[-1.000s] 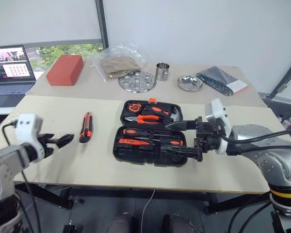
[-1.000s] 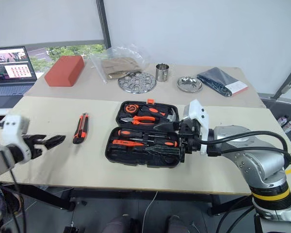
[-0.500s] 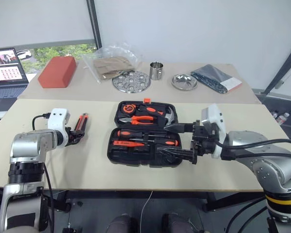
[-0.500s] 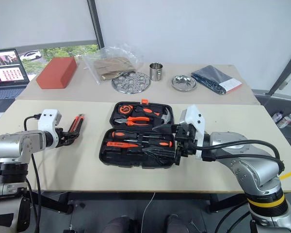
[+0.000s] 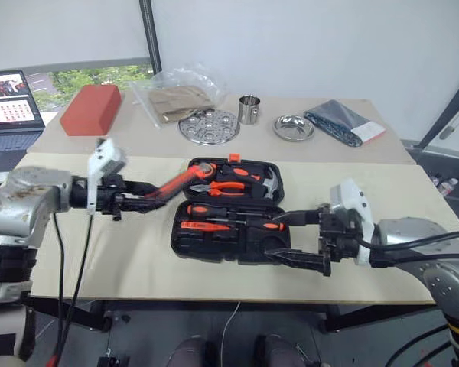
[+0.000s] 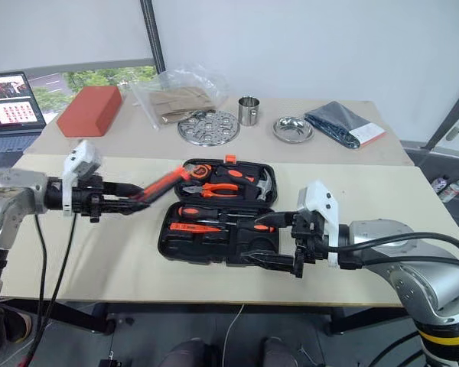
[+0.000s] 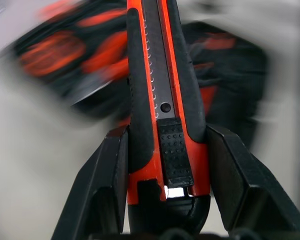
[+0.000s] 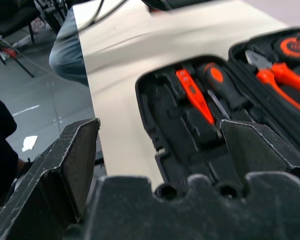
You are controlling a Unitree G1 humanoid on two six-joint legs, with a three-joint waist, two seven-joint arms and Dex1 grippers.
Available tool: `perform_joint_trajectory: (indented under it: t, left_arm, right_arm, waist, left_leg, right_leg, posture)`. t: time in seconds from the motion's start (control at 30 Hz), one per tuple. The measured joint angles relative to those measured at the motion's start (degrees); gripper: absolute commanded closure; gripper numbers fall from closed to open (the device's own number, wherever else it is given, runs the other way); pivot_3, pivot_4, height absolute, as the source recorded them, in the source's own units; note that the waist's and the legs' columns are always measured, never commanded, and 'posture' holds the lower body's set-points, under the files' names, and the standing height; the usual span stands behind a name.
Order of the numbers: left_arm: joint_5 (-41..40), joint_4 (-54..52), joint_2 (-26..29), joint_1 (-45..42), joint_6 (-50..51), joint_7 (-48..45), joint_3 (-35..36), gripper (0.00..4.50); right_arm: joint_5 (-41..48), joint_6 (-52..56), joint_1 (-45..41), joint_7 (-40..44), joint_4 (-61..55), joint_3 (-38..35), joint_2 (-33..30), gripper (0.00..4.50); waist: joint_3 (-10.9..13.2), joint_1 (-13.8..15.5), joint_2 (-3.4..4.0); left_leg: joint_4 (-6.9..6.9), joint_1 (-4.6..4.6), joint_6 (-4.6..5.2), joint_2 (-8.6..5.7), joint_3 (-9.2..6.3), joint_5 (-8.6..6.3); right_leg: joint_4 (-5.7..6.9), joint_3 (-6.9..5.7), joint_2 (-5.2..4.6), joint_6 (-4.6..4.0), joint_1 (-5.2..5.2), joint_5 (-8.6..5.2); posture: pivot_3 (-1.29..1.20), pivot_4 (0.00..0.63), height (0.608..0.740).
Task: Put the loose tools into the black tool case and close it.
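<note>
Left pincer [image 5: 141, 205] is clamped on the utility knife [image 5: 176, 184] near its butt end, carrying it in the air above the open black tool case [image 5: 231, 219], mid-surface near the front edge. It looks light, rigid and rubber-sided, so the flanks should hold, though the long body could pivot. Right pincer [image 5: 291, 238] hangs spread wide at the case's front right corner. Pliers [image 5: 229, 187] and hammer [image 5: 268, 182] fill the rear half; screwdrivers [image 5: 233, 216] crowd the front.
</note>
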Motion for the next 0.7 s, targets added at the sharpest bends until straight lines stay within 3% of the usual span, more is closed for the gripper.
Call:
perform_joint_trajectory:
  t: [0.2,0.4,0.47,0.5,0.63,0.7]
  left_arm:
    - [8.35,7.11,-5.80,-5.31,-12.25,-7.51,-15.90,2.71]
    - [12.97,18.95,-13.61,-12.34,-19.81,-7.67,-21.44,2.71]
    - [13.35,21.70,-15.12,-12.77,-21.79,-7.79,-21.57,1.70]
    - [13.45,22.43,-15.44,-13.10,-22.01,-7.76,-21.69,1.52]
    - [12.09,23.17,-16.45,-13.51,-21.53,-7.82,-20.90,0.06]
    - [12.15,23.21,-16.78,-13.51,-21.63,-7.81,-20.09,0.06]
  right_arm:
    - [1.31,0.04,4.14,-4.97,-4.12,-2.94,0.88,0.00]
    - [2.46,0.07,7.69,-9.74,-6.53,-5.05,1.44,0.00]
    - [3.25,0.07,8.12,-10.77,-6.96,-5.42,1.50,0.00]
    - [3.51,0.07,8.29,-11.01,-7.12,-5.70,1.50,0.00]
    - [4.44,0.07,9.08,-12.30,-7.27,-6.16,1.49,0.00]
    - [4.49,0.07,9.11,-12.57,-7.28,-6.16,1.46,0.00]
  waist:
    - [0.04,0.22,-0.05]
    - [0.04,0.66,-0.05]
    - [0.04,0.59,-0.05]
    - [0.04,0.51,-0.05]
    - [0.04,0.30,-0.05]
    - [0.04,0.43,-0.05]
  left_leg:
    - [0.10,-0.13,0.12,0.10,-0.06,0.04]
    - [0.36,-0.29,0.60,0.09,-0.10,-0.06]
    - [0.56,-0.38,0.69,0.10,-0.10,-0.11]
    - [0.59,-0.38,0.74,0.09,-0.09,-0.14]
    - [0.66,-0.40,0.88,0.06,-0.09,-0.23]
    - [0.77,-0.42,0.92,0.07,-0.09,-0.25]
  right_leg:
    - [0.03,0.12,0.18,0.02,-0.07,-0.04]
    - [0.09,0.17,0.10,0.02,-0.09,0.00]
    - [0.11,0.16,0.15,0.07,-0.11,0.00]
    - [0.10,0.17,0.16,0.10,-0.10,0.02]
    - [0.05,0.19,0.13,0.25,-0.06,0.00]
    - [0.05,0.17,0.12,0.27,-0.03,0.00]
  posture:
    - [0.00,0.150,0.734]
    - [0.00,0.150,0.734]
    - [0.00,0.150,0.734]
    - [0.00,0.150,0.734]
    - [0.00,0.150,0.734]
    - [0.00,0.150,0.734]
